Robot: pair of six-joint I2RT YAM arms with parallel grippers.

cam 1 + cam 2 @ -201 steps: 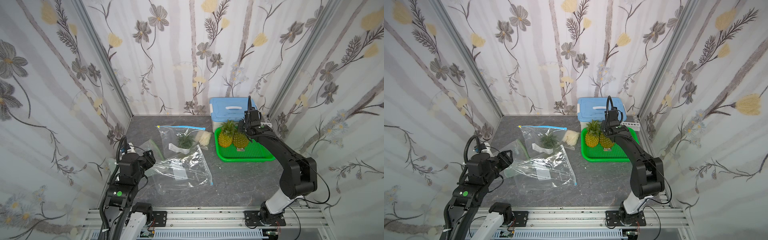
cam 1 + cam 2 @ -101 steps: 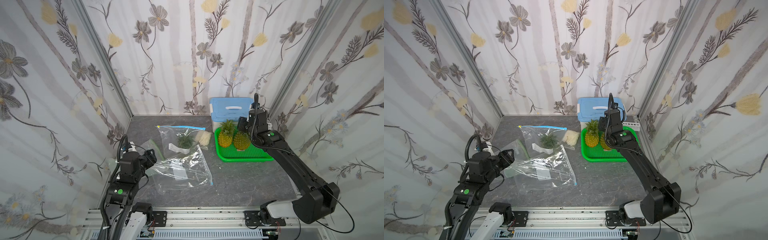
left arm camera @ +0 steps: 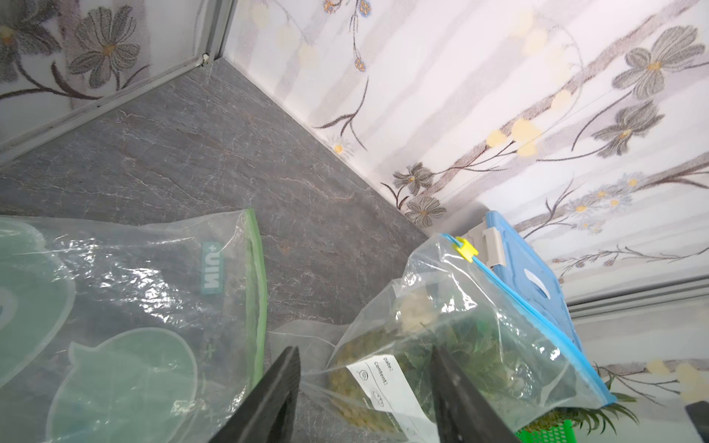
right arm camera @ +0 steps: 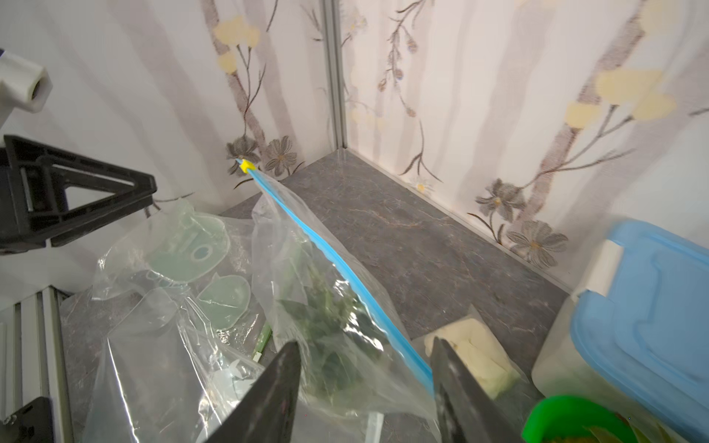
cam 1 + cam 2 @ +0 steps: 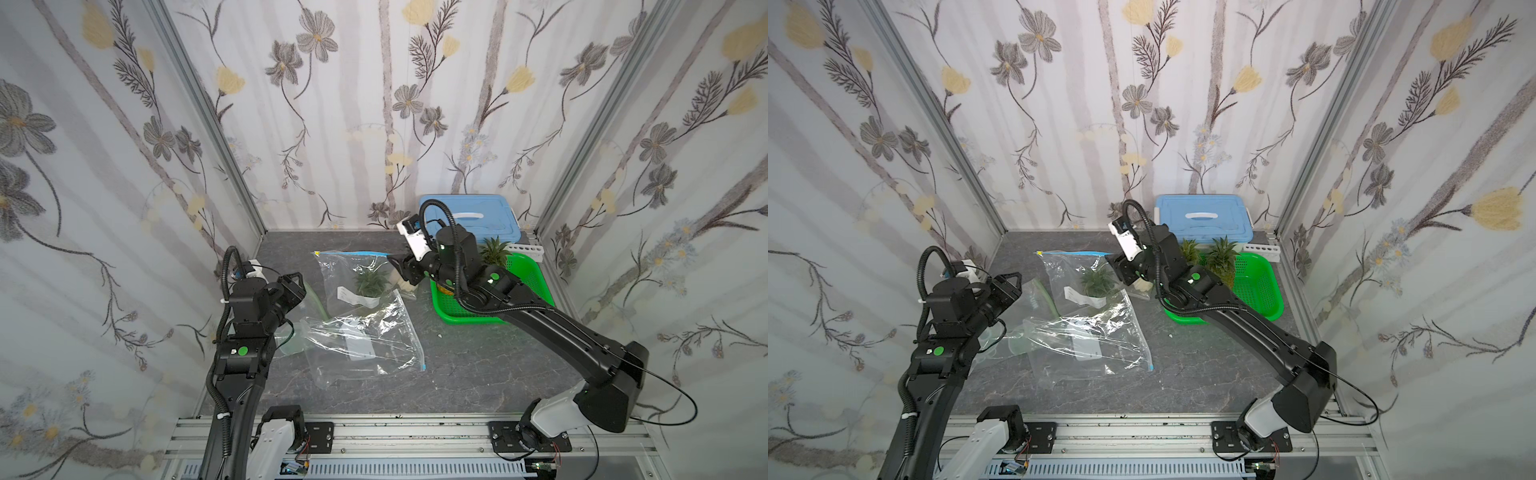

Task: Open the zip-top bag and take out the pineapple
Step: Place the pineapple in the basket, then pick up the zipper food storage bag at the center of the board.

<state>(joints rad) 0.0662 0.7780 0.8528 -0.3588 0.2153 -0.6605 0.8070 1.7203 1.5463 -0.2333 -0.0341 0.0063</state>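
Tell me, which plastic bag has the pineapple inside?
The rear bag, bulging, with a yellow slider; the green-edged bag and the front bag lie flat.

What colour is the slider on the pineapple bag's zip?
Yellow slider; clearest in the left wrist view.

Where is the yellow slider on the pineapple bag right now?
In a top view the yellow slider sits at the left end of the blue zip strip, toward the back wall, at the far end from the right gripper.
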